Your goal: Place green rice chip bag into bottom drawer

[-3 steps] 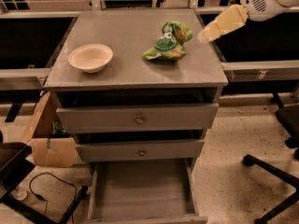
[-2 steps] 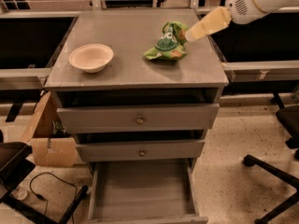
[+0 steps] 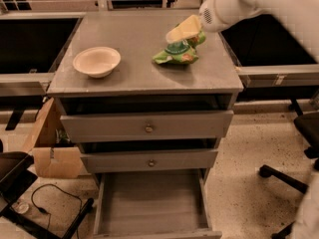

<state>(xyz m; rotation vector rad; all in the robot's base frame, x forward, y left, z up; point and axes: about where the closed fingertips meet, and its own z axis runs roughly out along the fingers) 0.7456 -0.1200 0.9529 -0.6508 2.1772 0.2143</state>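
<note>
The green rice chip bag (image 3: 176, 54) lies crumpled on the right half of the grey cabinet top (image 3: 134, 78). My gripper (image 3: 180, 32), with yellowish fingers, reaches in from the upper right on a white arm and sits directly over the bag's upper part, hiding some of it. The bottom drawer (image 3: 152, 208) is pulled out at the cabinet's foot, its plank-like floor bare.
A cream bowl (image 3: 96, 61) stands on the left of the cabinet top. The two upper drawers, with round knobs (image 3: 148, 129), stand slightly ajar. A cardboard box (image 3: 50, 148) and a cable lie at the left, chair bases at the right.
My gripper has moved left and down from beside the bag's right edge to right over the bag. The bag and bowl have not moved.
</note>
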